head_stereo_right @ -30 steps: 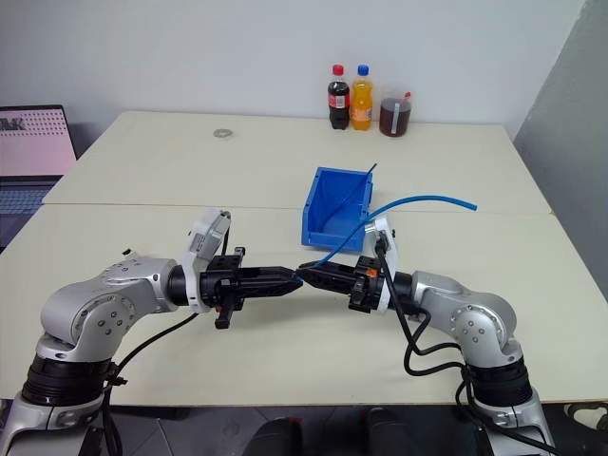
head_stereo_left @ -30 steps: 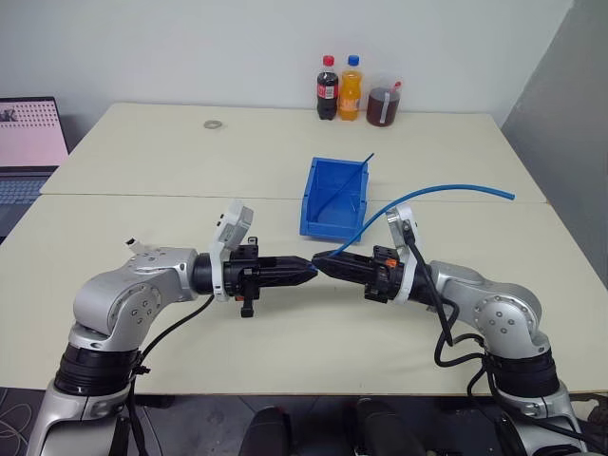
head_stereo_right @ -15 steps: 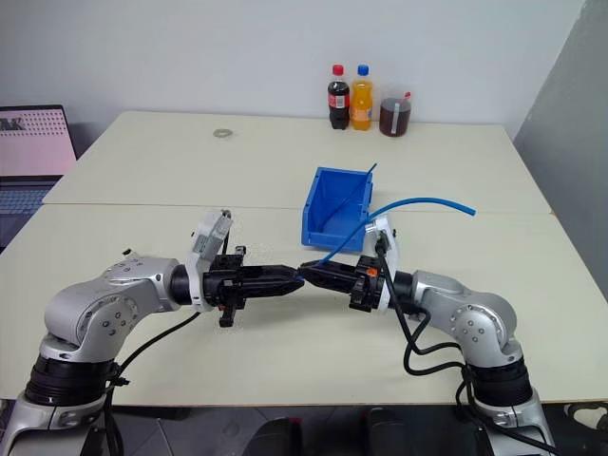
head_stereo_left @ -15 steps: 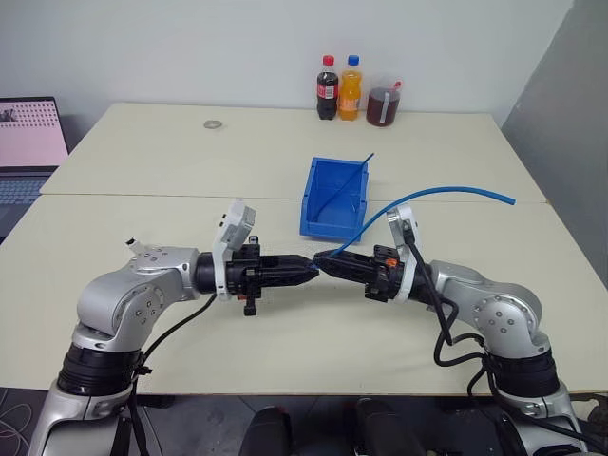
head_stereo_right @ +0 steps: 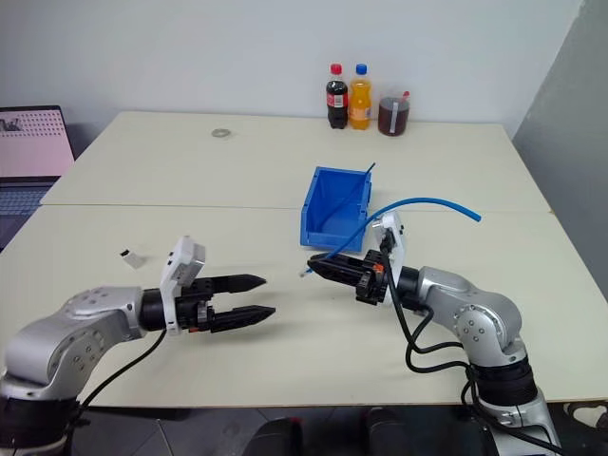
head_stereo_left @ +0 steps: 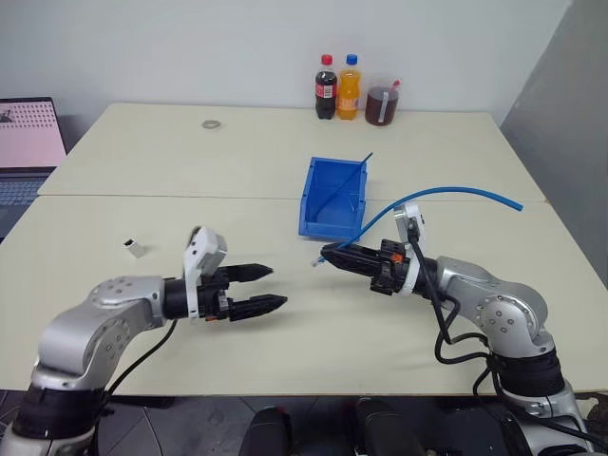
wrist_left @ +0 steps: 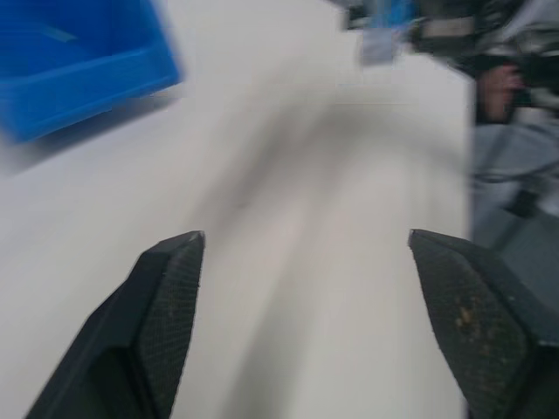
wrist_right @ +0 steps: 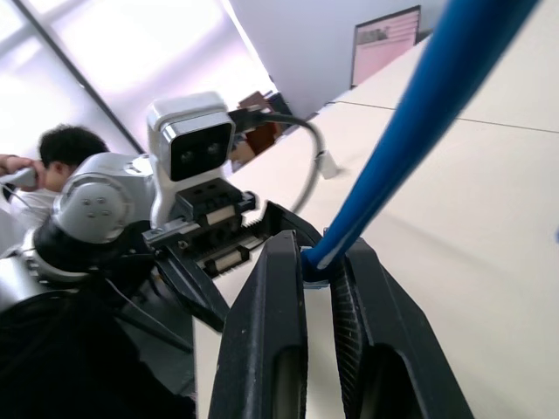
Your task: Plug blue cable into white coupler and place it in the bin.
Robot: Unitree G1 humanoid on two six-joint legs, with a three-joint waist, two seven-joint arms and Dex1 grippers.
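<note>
Item: stage before plugging the cable into the white coupler, judged from the layout.

- Pale rectangular tabletop (head_stereo_left: pixel 190 171): all listed pieces are borne on or held above it.
- Rectangular open-top blue plastic bin (head_stereo_left: pixel 328 226): set at mid-table, just beyond the right gripper and slightly to its left, well apart from the left gripper.
- Thin bright-blue flexible cable (head_stereo_left: pixel 446 190): held clear of the table. Its long axis runs from the grip up and away to the right, passing the bin's near right corner; the free end hangs in the air.
- Right gripper (head_stereo_left: pixel 328 254): fingers pressed onto the cable just behind its near end. This arm is the nearer to the bin.
- Left gripper (head_stereo_left: pixel 275 285): fingers spread wide, nothing between them, pointed towards the right gripper.
- Tiny pale piece at the cable's tip: too small to tell what it is, or whether the white coupler is seated there.
- Small white-grey block (head_stereo_left: pixel 136 249): lying apart at the left.
</note>
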